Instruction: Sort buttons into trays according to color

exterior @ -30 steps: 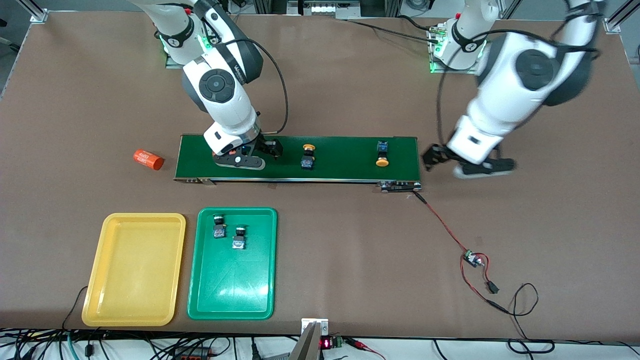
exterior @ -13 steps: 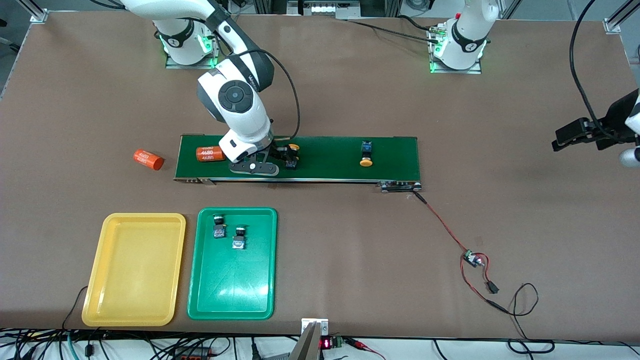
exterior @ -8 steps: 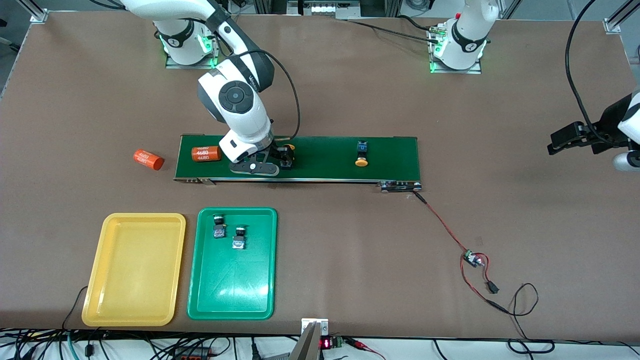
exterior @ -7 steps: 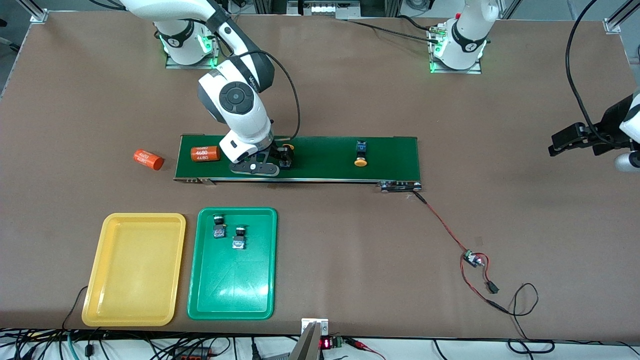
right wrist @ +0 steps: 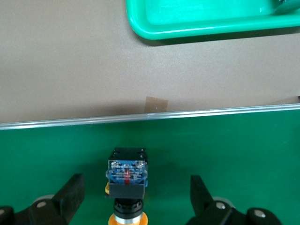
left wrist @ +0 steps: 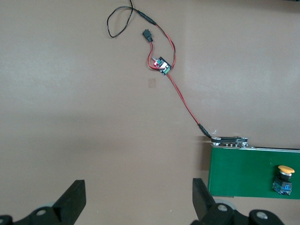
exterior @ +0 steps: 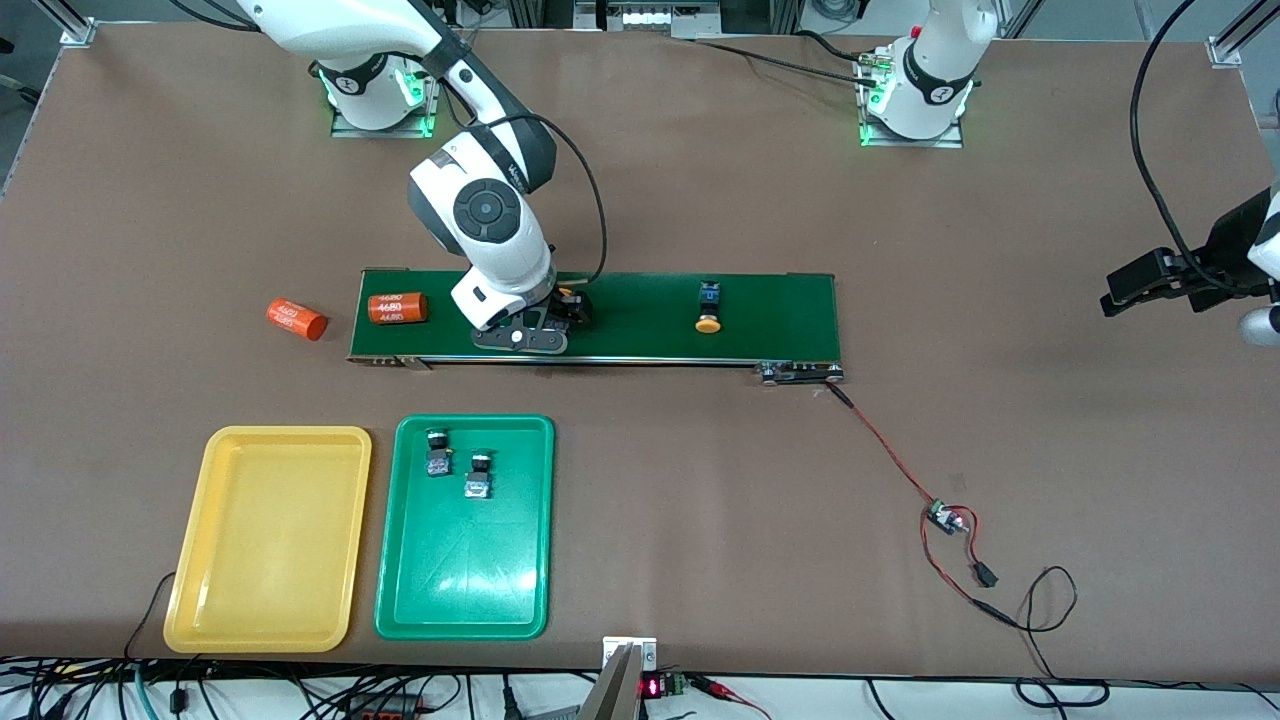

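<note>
Right wrist view: yellow button (right wrist: 127,180) between open right claw (right wrist: 133,197) fingers.

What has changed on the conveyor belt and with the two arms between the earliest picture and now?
Both yellow buttons, one in the open and one between the open right gripper fingers, rode along the conveyor belt toward the right arm's end. An orange cylinder appeared on it. The left gripper swung away, open. Nothing was grasped. Both trays, green and yellow, stayed.

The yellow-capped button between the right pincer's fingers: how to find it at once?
Find the long dark-green conveyor belt. The right pincer hangs open over it, around that yellow-capped button. The other yellow button lies alone, toward the left arm's end.
</note>
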{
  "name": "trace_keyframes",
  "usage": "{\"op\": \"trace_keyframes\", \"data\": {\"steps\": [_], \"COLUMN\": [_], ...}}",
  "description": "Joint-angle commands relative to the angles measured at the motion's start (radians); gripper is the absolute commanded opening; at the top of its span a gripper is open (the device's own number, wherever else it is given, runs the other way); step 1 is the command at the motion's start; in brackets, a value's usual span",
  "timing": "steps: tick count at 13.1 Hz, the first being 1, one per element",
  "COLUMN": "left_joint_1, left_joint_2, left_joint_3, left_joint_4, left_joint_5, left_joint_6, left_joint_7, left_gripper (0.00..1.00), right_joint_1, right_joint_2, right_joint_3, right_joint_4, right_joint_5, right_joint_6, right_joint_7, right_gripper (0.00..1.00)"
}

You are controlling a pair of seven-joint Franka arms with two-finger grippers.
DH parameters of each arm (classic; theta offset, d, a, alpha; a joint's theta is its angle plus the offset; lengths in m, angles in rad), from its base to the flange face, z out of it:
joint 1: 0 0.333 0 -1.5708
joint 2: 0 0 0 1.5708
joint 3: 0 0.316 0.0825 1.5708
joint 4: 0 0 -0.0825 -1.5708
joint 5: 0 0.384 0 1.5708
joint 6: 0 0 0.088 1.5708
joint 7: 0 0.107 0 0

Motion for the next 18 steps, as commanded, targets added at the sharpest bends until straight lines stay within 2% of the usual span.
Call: {"op": "trace_keyframes", "data": {"steps": [1, 3, 6, 7, 8, 10, 12, 15, 18], "left_joint_1": [-0.016, 0.005, -0.007, -0.009, -0.009, -0.01, -0.009, -0.007, -0.004], "left_joint_2": [-0.013, -0.025, -0.016, -0.016, -0.015, -0.016, -0.018, -0.019, -0.019], "left_joint_3": [0.013, 0.021, 0.012, 0.012, 0.013, 0.006, -0.008, -0.008, -0.007], "left_joint_4": [-0.005, 0.001, -0.001, -0.002, -0.005, -0.002, -0.002, -0.004, -0.005], "left_joint_5": [-0.01, -0.024, -0.011, -0.01, -0.008, -0.007, -0.007, -0.008, -0.007], "left_joint_6": [0.01, 0.01, 0.007, 0.001, 0.001, 0.001, 0.001, -0.002, -0.015], "left_joint_7": [-0.009, 0.003, 0.001, -0.003, -0.005, -0.003, -0.002, -0.003, -0.003], "left_gripper": [1.0, 1.0, 1.0, 1.0, 1.0, 1.0, 1.0, 1.0, 1.0], "right_joint_1": [-0.006, -0.006, -0.01, -0.012, -0.015, -0.018, -0.021, -0.035, -0.061], "right_joint_2": [0.013, 0.019, 0.019, 0.019, 0.022, 0.023, 0.023, 0.011, -0.013], "right_joint_3": [0.011, 0.011, 0.011, 0.009, 0.009, 0.008, 0.005, 0.003, -0.007], "right_joint_4": [0.006, 0.004, 0.004, 0.004, 0.006, 0.004, 0.001, 0.015, 0.166], "right_joint_5": [-0.014, -0.018, -0.018, -0.021, -0.021, -0.025, -0.027, -0.025, -0.007], "right_joint_6": [-0.007, -0.007, -0.008, -0.008, -0.01, -0.012, -0.016, -0.053, -0.294], "right_joint_7": [0.002, -0.004, -0.03, -0.033, -0.047, -0.067, -0.081, -0.095, -0.174], "right_gripper": [0.91, 0.83, 0.77, 0.71, 0.61, 0.27, 0.12, 0.02, 0.01]}}
